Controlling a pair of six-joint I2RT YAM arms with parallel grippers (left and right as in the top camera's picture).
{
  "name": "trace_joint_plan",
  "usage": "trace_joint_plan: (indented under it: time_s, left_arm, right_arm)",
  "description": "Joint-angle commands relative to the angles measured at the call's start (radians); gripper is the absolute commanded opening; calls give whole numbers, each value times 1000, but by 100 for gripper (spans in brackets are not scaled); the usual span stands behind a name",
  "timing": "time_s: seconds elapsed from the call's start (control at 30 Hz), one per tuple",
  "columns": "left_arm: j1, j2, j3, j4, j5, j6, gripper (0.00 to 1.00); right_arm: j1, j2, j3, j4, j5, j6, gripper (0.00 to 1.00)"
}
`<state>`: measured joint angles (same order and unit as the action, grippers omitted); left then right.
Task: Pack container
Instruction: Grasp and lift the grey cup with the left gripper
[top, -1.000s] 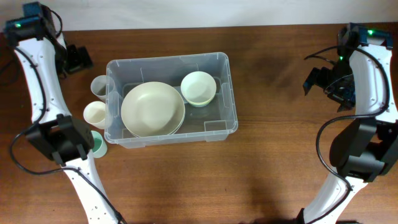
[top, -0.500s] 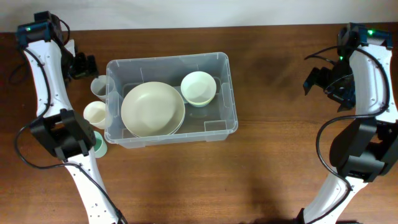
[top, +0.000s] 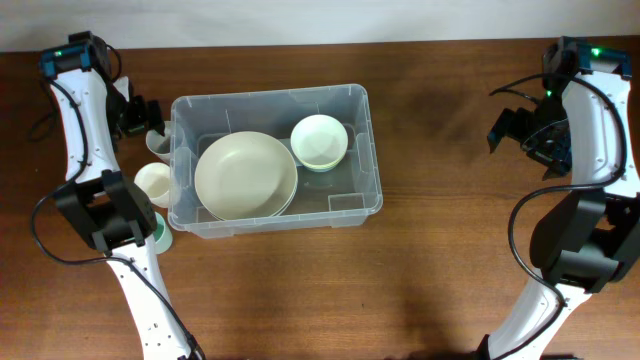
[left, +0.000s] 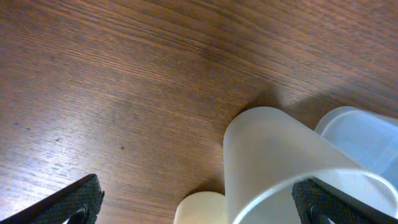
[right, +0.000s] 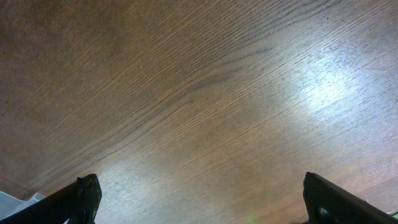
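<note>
Overhead: container (top: 372, 150) mid-table, holding plate (top: 245, 176) and bowl (top: 319, 141). Left gripper (top: 141, 114), jaws spread, has swung in from the far corner to the frosted cup (top: 158, 140) beside the container's left wall; a grasp looks next. Right gripper (top: 518, 130), spread, hangs well apart.

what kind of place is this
Likely a robot lab workbench rather than a kitchen: left arm and right arm flank a wooden table holding a clear container of bowls, cups beside it.
</note>
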<state>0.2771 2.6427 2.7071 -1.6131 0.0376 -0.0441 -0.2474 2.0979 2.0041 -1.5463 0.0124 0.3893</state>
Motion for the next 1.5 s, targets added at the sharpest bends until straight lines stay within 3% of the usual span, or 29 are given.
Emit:
trace_joint_plan:
  time_s: [0.0, 0.13, 0.23, 0.5, 0.67, 0.83, 1.0, 1.23, 1.47]
  left_arm:
    - [1, 13, 7, 0, 11, 23, 99]
    - [1, 13, 7, 5, 11, 23, 98]
    - [1, 13, 7, 4, 11, 23, 90]
    - [1, 13, -26, 11, 11, 23, 89]
    - [1, 13, -37, 26, 11, 23, 52]
    - [1, 13, -37, 53, 11, 23, 36]
    - [1, 13, -37, 81, -5, 22, 2]
    - [16, 11, 56, 70, -10, 14, 1]
    - [32, 10, 410, -61, 61, 11, 1]
  right_arm:
    - [-3, -8, -4, -1, -1, 0, 99]
    - [-3, -8, -4, 0, -1, 0, 99]
    - [-3, -8, -4, 0, -2, 0, 99]
    - [-3, -8, -4, 0, -2, 0, 99]
    - [-3, -8, -4, 0, -1, 0, 99]
    - [-3, -8, -4, 0, -1, 0, 99]
    - [-3, -8, -4, 0, -2, 0, 99]
    - [-3, -8, -4, 0, -1, 0, 99]
    - [-3, -8, -4, 0, -2, 0, 99]
